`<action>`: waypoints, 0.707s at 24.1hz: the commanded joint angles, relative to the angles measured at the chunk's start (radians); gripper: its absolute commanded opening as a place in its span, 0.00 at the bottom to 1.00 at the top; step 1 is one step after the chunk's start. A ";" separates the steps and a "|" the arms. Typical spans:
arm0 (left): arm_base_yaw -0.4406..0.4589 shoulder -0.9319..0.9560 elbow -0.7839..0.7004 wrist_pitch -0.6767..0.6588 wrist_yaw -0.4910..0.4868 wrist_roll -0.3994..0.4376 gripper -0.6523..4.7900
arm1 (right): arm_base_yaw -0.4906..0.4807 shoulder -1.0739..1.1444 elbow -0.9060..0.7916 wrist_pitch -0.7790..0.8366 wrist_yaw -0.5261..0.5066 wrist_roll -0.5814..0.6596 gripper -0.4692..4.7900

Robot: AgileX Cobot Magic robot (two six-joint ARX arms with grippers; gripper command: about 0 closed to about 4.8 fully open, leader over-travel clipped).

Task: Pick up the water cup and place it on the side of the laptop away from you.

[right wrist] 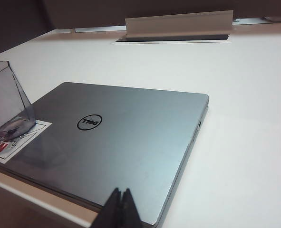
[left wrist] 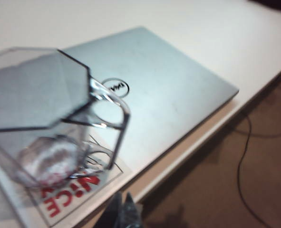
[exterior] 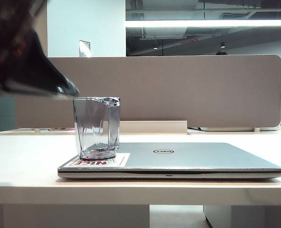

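Blurred at the near left, the left tool (left wrist: 126, 213) hangs shut and empty by the cup (exterior: 97, 127), which stands unlifted on the laptop (exterior: 188, 159); right tool (right wrist: 120, 209) shut, idle.

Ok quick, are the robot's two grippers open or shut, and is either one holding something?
Left gripper: shut, holding nothing, hovering near the water cup on the laptop.
Right gripper: shut, holding nothing, short of the laptop's near edge.
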 commanded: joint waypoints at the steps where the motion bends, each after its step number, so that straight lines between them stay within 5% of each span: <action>1: -0.074 0.107 0.004 0.154 -0.079 0.059 0.15 | -0.001 -0.002 -0.004 0.014 0.000 0.000 0.07; 4: -0.118 0.243 0.004 0.285 -0.139 0.060 0.18 | -0.002 -0.002 -0.004 0.014 -0.001 0.000 0.07; 6: -0.123 0.307 0.004 0.323 -0.150 0.060 0.35 | -0.002 -0.002 -0.004 0.014 -0.001 0.000 0.07; 17: -0.122 0.459 0.004 0.487 -0.195 0.061 0.36 | -0.002 -0.002 -0.004 0.014 -0.001 0.000 0.07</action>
